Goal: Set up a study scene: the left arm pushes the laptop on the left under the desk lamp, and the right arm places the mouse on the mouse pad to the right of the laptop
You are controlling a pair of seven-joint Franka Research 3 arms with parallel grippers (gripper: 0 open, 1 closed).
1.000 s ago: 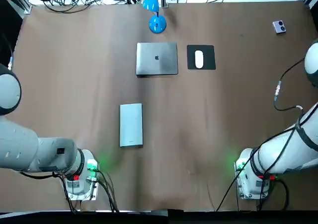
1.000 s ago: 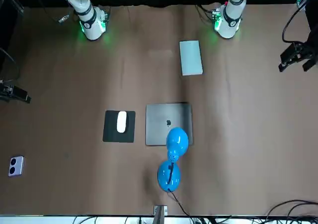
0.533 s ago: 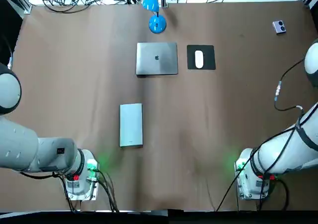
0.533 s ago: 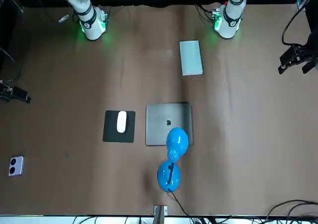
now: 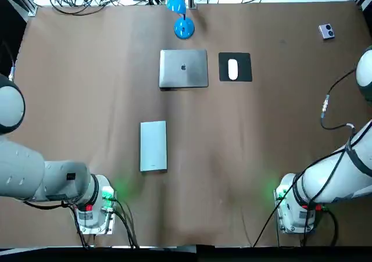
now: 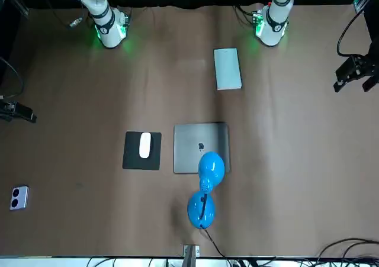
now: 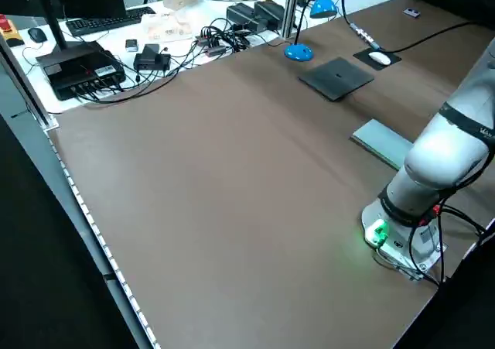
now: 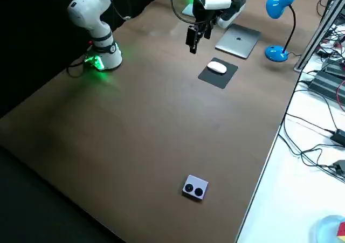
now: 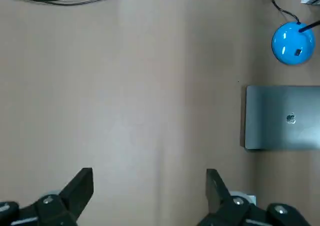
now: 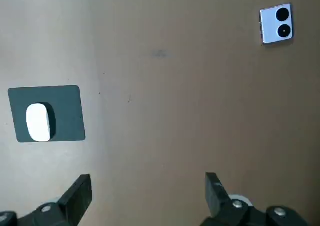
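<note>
Brown covering is spread over the table (image 5: 87, 99). On it the closed grey laptop (image 5: 183, 68) is found just in front of the round base of the blue lamp (image 5: 184, 28). In the front view the lamp's head is seen over the laptop's far edge. The black mouse pad (image 5: 244, 58) is laid just beside the laptop on the robot's right, with a narrow strip of table between them. The white mouse (image 5: 232, 69) is seated on the middle of the pad.

The left gripper (image 9: 150, 176) is held raised over the table's left part. Its fingers (image 9: 82, 183) are spread wide and released, and only bare table is seen between them. From those fingers the laptop is placed well apart, toward the robot's right and farther from the arm bases.

The right gripper (image 10: 147, 178) is held raised over the table's right part, its fingers likewise released and grasping nothing. The mouse and pad are found well apart from these fingers, toward the robot's left and farther from the bases. A small white box (image 5: 326, 31) with two dark circles is seen farther off toward the robot's right.

A flat grey slab (image 5: 153, 146) is laid nearer the bases than the laptop, well apart from both pairs of fingers.
</note>
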